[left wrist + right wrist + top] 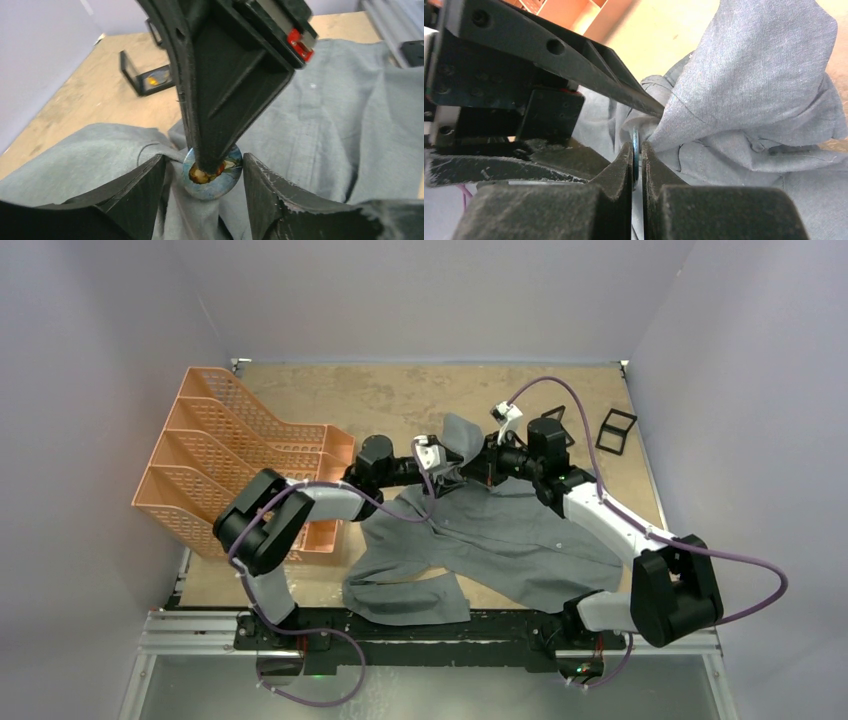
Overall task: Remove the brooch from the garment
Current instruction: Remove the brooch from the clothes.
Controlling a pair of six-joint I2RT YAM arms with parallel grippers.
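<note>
The garment (500, 535) is a grey shirt spread on the table, with a fold of it (460, 435) lifted between the two arms. The brooch (212, 175) is a round blue pin with a red-brown picture, sitting on bunched cloth. In the right wrist view the brooch (635, 145) shows edge-on. My right gripper (636, 150) is shut on it, and one black finger (220, 100) covers the brooch's top. My left gripper (204, 159) is open, its fingers either side of the brooch and the bunched cloth. Both grippers meet over the garment's upper part, left gripper (437, 468) and right gripper (470, 468).
An orange file rack (240, 465) stands at the left, close to the left arm's elbow. Black frame stands (615, 430) sit at the back right, and one of them (145, 75) shows beyond the garment. A metal rail (430, 625) runs along the near edge.
</note>
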